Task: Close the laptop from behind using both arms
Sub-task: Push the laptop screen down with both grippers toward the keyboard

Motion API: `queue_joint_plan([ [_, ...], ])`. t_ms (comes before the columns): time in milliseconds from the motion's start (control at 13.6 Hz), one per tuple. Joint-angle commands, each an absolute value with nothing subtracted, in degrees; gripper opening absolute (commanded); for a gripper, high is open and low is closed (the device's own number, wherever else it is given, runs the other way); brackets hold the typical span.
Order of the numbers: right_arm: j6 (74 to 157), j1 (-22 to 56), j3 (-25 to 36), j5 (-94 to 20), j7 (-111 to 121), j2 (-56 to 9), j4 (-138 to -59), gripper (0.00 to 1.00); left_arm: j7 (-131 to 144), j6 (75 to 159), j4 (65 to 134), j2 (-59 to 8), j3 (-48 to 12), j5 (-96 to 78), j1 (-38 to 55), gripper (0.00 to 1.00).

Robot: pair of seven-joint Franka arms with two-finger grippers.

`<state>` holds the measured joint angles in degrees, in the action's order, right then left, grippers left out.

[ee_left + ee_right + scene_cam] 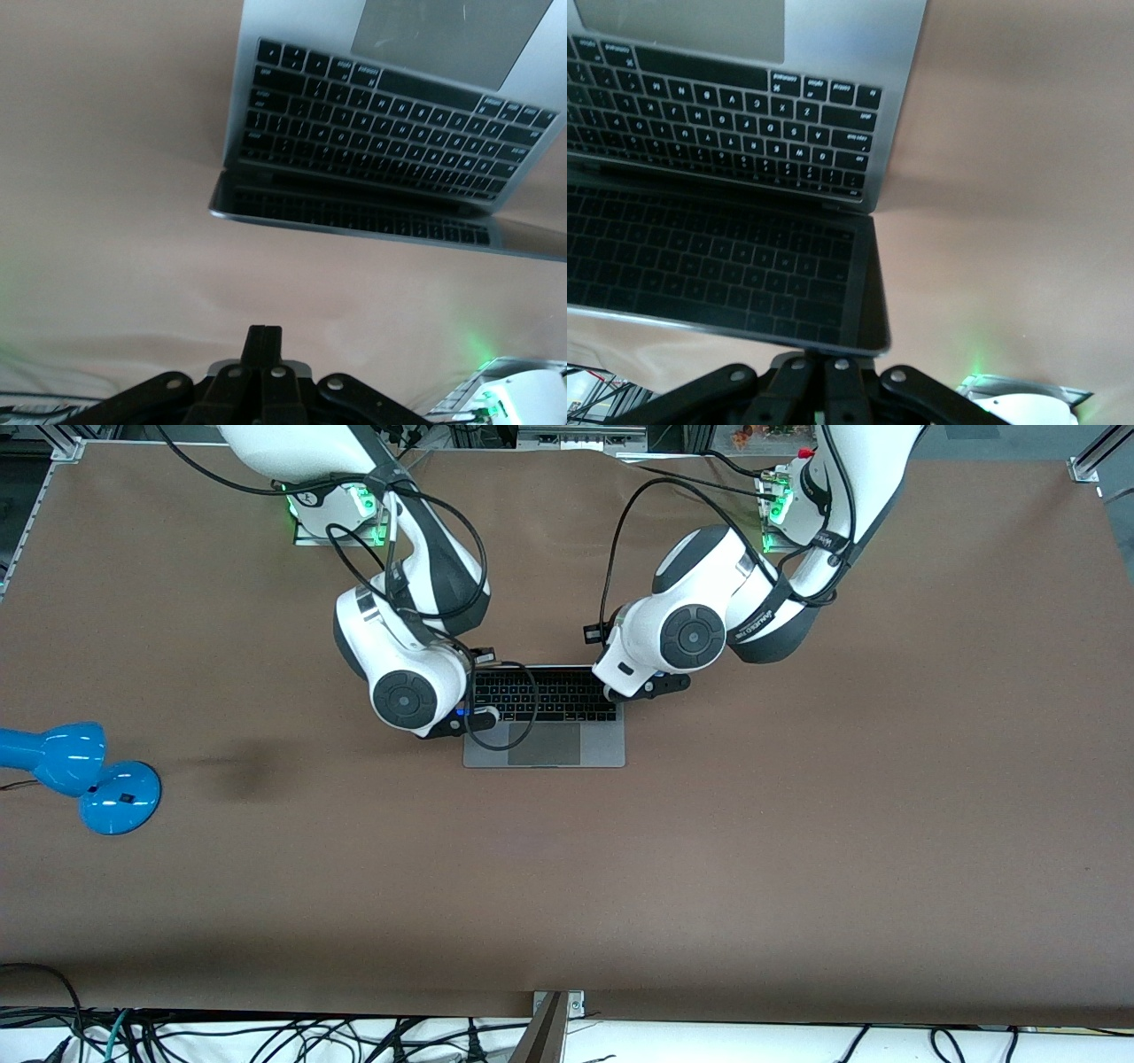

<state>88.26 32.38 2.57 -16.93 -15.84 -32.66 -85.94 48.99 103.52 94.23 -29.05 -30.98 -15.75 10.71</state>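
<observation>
laptop [544,731]: open at mid-table, screen up, keys facing the front camera | left gripper [263,341]: fingers pressed together, above screen's top edge | right gripper [824,361]: fingers pressed together, at screen's top corner | blue lamp [80,775]: near right arm's table end

Wide bench [797,850] covered in plain brown material, blue desk lamp [80,775] at the right arm's end, tangled black cables [266,1041] along the edge nearest the front camera
</observation>
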Motion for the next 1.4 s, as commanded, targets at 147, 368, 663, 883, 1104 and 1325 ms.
queue_joint_plan([
  [147,91.5,31.6,2.5,-17.4,-14.6,-35.7,-84.1,0.0,48.9,105.3,87.2,-35.2,-30.6,-13.3,10.9,0.0],
  [368,94.2,31.6,2.5,-17.4,-14.6,-36.7,-84.1,0.0,49.2,105.3,83.9,-37.6,-30.6,-11.2,10.9,0.0],
  [663,96.8,31.6,3.2,-17.3,-14.4,-38.5,-83.1,0.0,49.0,107.6,83.6,-39.5,-28.5,-10.7,11.0,0.0],
  [883,96.9,31.6,3.2,-17.4,-14.5,-40.3,-81.7,0.0,49.4,110.1,83.2,-42.4,-28.3,-5.3,12.1,0.0],
  [1104,96.9,31.6,3.2,-17.3,-14.6,-41.0,-81.7,0.0,50.2,111.7,80.3,-45.2,-25.2,-5.1,14.8,0.0],
  [1325,100.1,31.3,3.2,-16.6,-14.5,-42.7,-81.6,0.0,50.3,111.7,77.7,-46.7,-19.4,-5.4,20.1,0.0],
])
